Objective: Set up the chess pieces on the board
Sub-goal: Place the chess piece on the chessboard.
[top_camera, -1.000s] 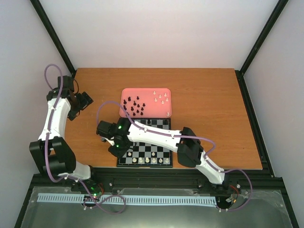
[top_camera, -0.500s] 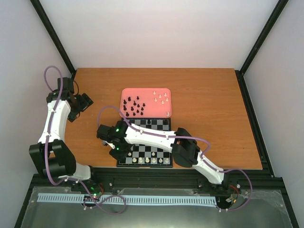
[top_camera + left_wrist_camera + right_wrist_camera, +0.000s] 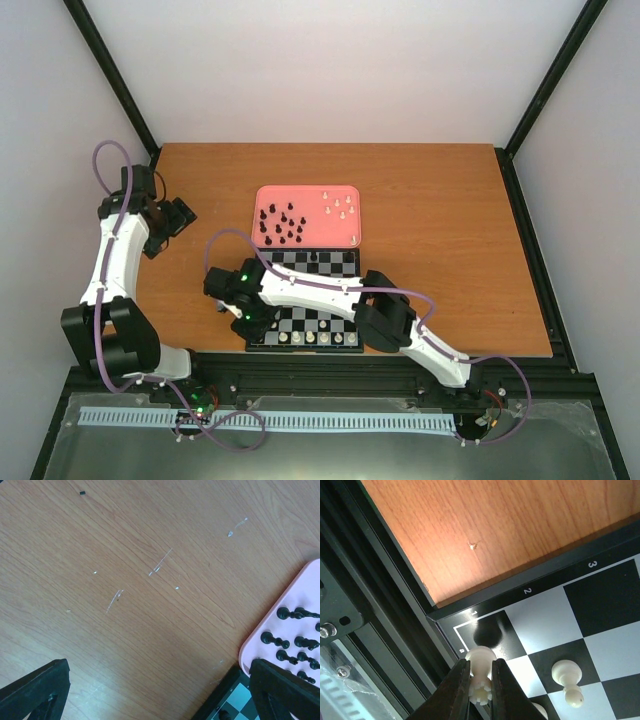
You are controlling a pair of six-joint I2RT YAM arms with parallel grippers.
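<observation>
A brown wood-grain worktop (image 3: 440, 230) fills the middle of the top view, closed in by plain white walls (image 3: 330, 70). Black frame posts rise at 10 o'clock (image 3: 110, 75) and 2 o'clock (image 3: 555, 75). A pink tray (image 3: 308, 188) with rounded corners lies a little toward 11 o'clock of the worktop's centre. A black rail (image 3: 330, 375) runs along the 6 o'clock edge, with a white ridged strip (image 3: 270, 420) beyond it. In the left wrist view pale scratches (image 3: 160, 562) mark the wood, a tiny dark speck (image 3: 82, 492) lies at 11 o'clock, and the tray's corner shows at 4 o'clock.
</observation>
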